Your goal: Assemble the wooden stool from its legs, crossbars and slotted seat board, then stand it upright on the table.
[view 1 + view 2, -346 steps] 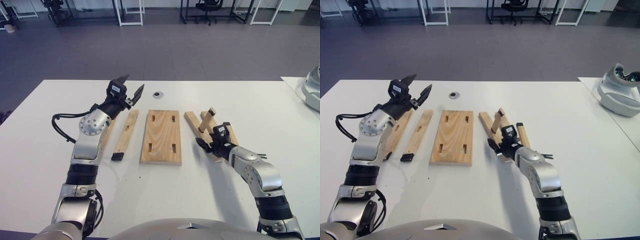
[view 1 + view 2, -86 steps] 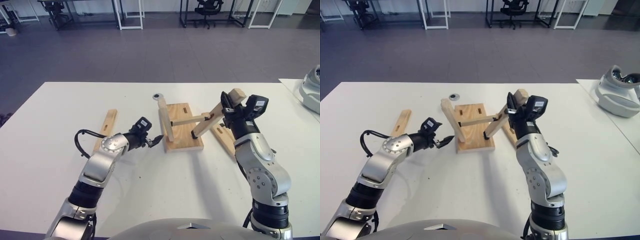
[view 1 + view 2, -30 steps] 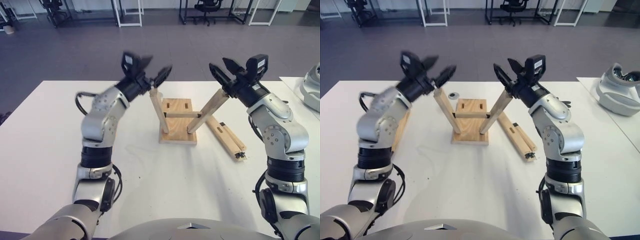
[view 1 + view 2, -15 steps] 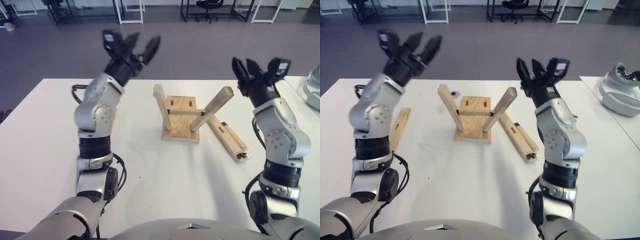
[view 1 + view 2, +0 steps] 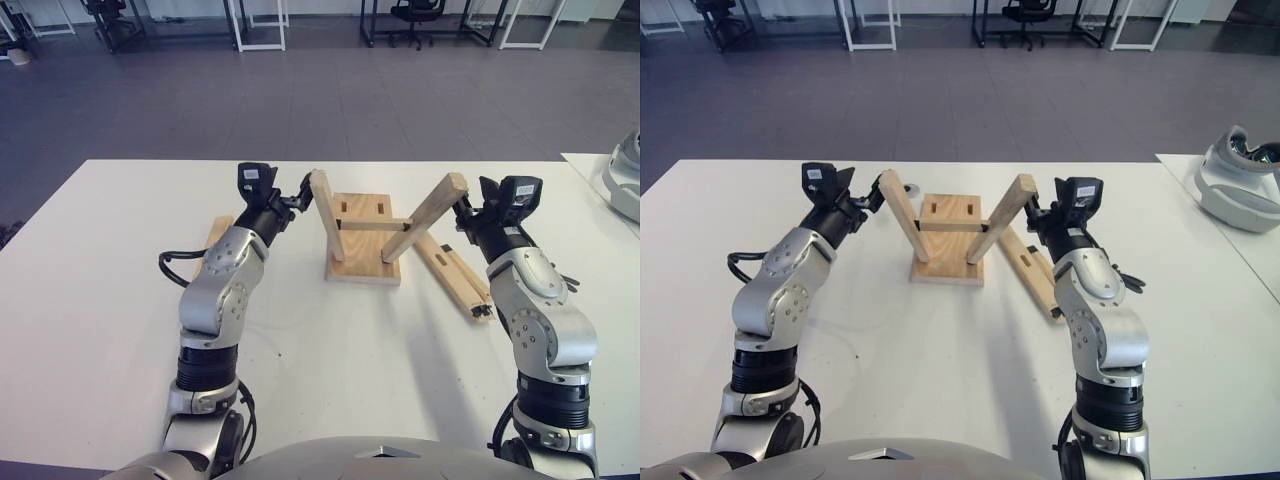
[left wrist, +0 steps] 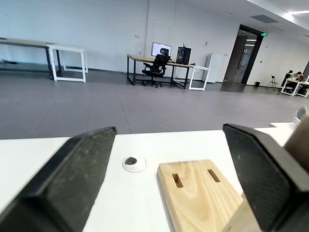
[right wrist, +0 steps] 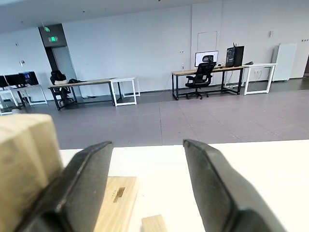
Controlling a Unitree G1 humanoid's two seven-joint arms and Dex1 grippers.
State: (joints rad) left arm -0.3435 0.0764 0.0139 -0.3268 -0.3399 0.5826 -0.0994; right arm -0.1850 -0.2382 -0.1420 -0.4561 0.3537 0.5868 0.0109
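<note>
Just beside left gripper [image 5: 294, 196], stool leg [image 5: 324, 218]

Free across near table [image 5: 350, 370]; blocked at far middle.
Barred by splayed legs [image 5: 328, 215] and crossbar [image 5: 375, 224]; hemmed by loose pieces [image 5: 455, 272] right, plank [image 5: 217, 230] left.

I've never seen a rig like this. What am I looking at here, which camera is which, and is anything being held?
A two-armed humanoid robot at a white table. The two wide pictures come from its head, looking down; the other two from wrist cameras, looking out between claw fingers. The slotted seat board lies flat, with two legs joined by a crossbar sticking up from it. Spare wooden parts lie either side. The left claw and right claw are open beside the leg tops, holding nothing.
</note>
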